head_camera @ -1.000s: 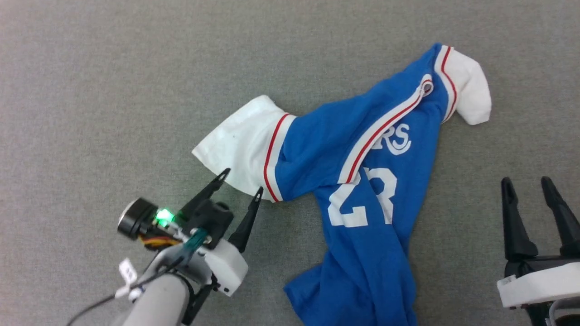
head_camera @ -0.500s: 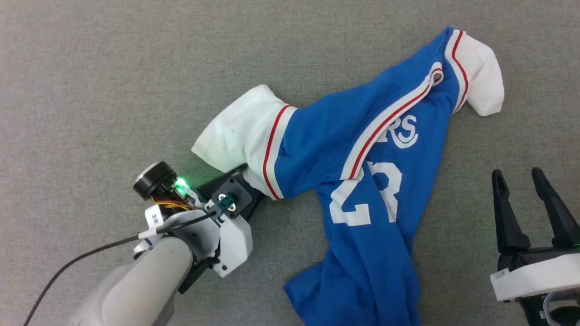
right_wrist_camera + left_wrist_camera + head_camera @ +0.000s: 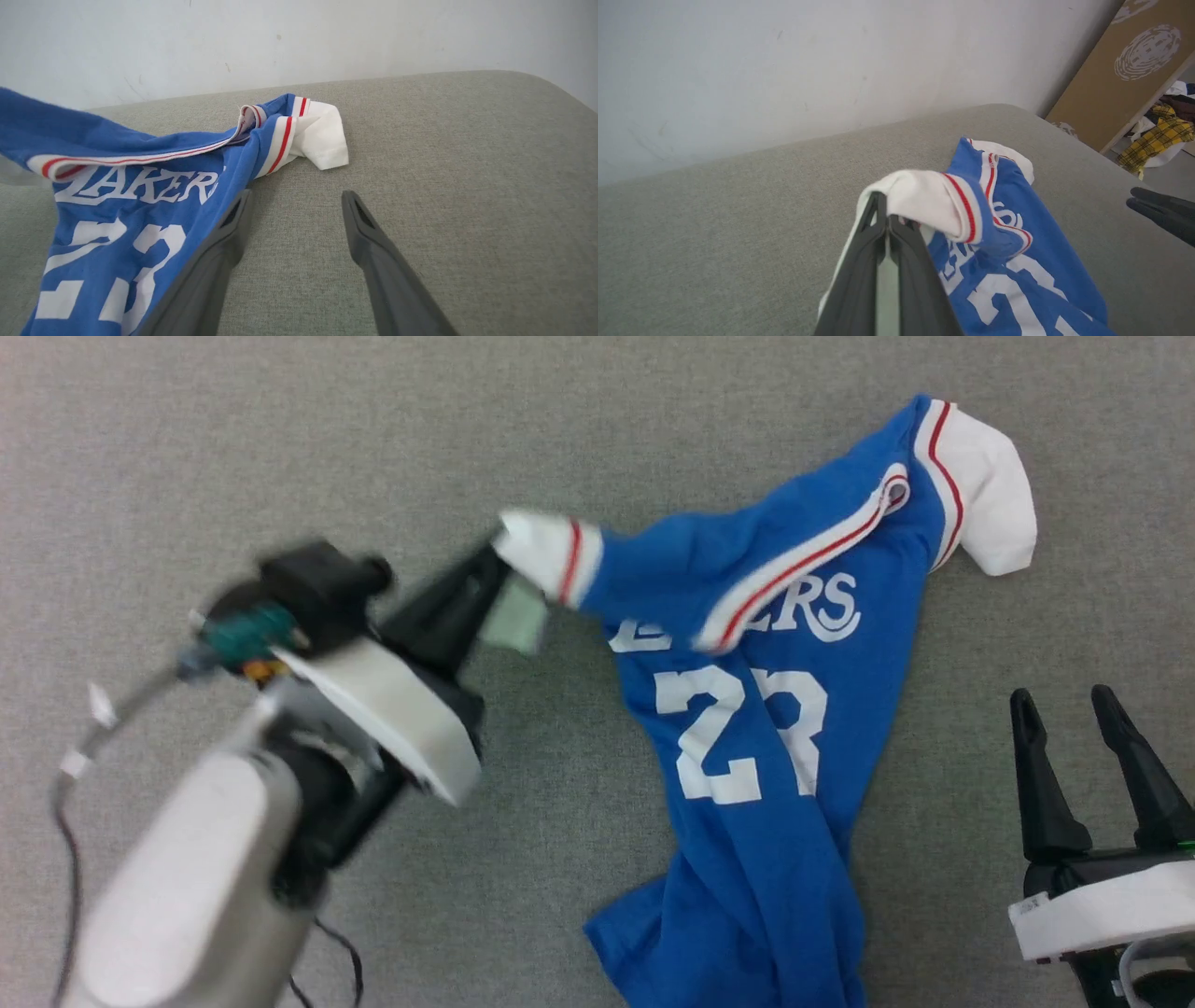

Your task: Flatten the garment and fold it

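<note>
Flattening: the left gripper (image 3: 490,565) pinches the white ten-o'clock sleeve (image 3: 541,546) of the royal-blue jersey T-shirt (image 3: 747,859); the spread right gripper (image 3: 1062,695) should next take the two-o'clock sleeve (image 3: 994,518).

The bench (image 3: 280,429) has a grey woven fabric cover. A white wall (image 3: 784,70) stands behind it. Beyond one corner, a brown printed board (image 3: 1125,70) stands near a heap of yellow checked cloth (image 3: 1155,140).
</note>
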